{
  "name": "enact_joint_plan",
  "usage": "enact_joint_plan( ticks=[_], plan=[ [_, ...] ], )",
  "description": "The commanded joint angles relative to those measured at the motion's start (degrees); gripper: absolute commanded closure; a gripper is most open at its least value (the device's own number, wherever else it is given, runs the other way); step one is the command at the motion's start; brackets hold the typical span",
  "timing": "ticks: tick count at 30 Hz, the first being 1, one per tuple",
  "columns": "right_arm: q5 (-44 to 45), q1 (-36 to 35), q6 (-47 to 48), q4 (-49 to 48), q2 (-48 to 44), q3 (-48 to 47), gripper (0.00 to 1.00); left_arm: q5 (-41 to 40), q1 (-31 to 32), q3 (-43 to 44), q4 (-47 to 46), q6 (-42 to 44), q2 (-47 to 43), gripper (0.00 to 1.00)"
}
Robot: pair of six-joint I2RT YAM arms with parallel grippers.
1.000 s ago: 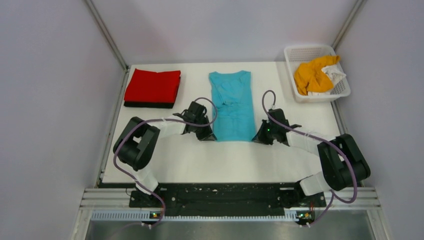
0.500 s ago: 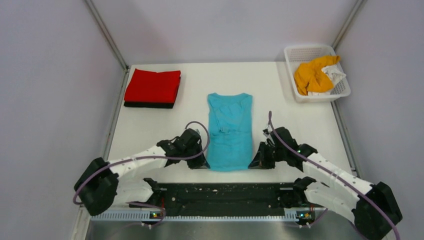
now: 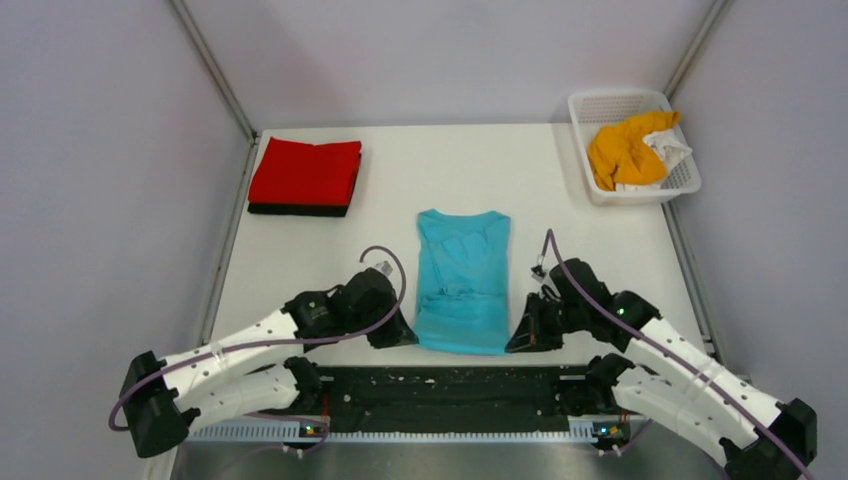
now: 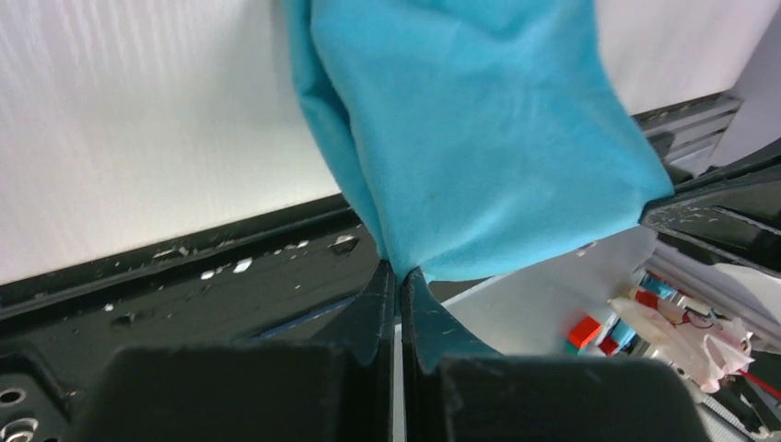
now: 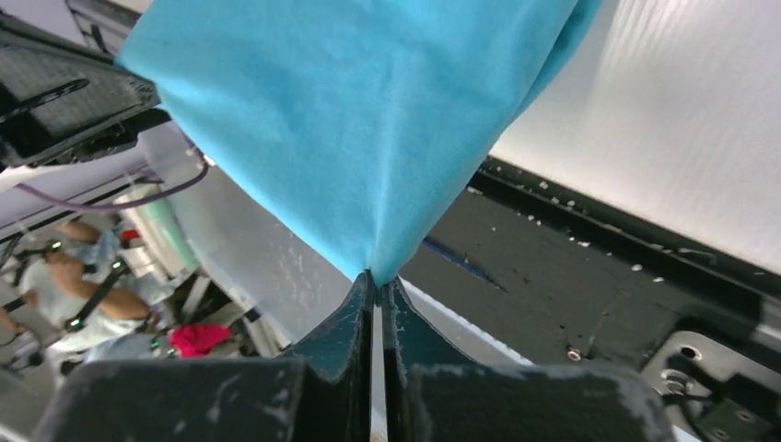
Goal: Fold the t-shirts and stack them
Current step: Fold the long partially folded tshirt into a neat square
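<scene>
Pinches the near-left corner of the turquoise t-shirt (image 3: 463, 280) with the left gripper (image 4: 399, 272), squeezed tight on the cloth. Does the same at the near-right corner with the right gripper (image 5: 376, 276). Holds the hem stretched near the table's (image 3: 300, 260) front edge, collar end lying flat farther out. Shows both sets of fingertips at the near corners from above. Shows only an edge of a black t-shirt (image 3: 298, 209) beneath the folded red t-shirt (image 3: 306, 172), far left. Buries most of a white t-shirt (image 3: 668, 150) under the crumpled orange t-shirt (image 3: 625, 148) in the mesh basket (image 3: 620, 100), far right.
</scene>
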State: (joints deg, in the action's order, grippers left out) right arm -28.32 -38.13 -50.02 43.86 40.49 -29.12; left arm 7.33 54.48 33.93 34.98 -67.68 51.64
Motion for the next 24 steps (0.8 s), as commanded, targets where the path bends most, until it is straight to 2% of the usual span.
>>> enact_joint_plan(
  ticks=[1,5,11,17,24],
  plan=[
    [9.5,0.3,6.9,1.9,5.1,-11.4,1.00,-5.8,-1.3,8.4,0.0,5.5,1.8,1.00],
    [13.5,4.4,12.5,0.9,11.2,-18.0,1.00,-5.7,-6.8,14.4,0.5,11.7,7.0,1.00],
    [15.2,12.2,17.1,-4.7,17.5,-24.2,1.00,0.6,-17.1,21.7,-7.6,19.7,16.9,1.00],
    [15.1,16.9,18.5,-10.5,25.0,-28.9,1.00,0.8,-21.1,34.5,-6.5,22.8,29.0,1.00],
    [14.5,20.7,19.3,-13.6,32.5,-33.7,1.00,3.3,-25.4,43.2,-5.6,26.3,38.4,1.00]
  ],
)
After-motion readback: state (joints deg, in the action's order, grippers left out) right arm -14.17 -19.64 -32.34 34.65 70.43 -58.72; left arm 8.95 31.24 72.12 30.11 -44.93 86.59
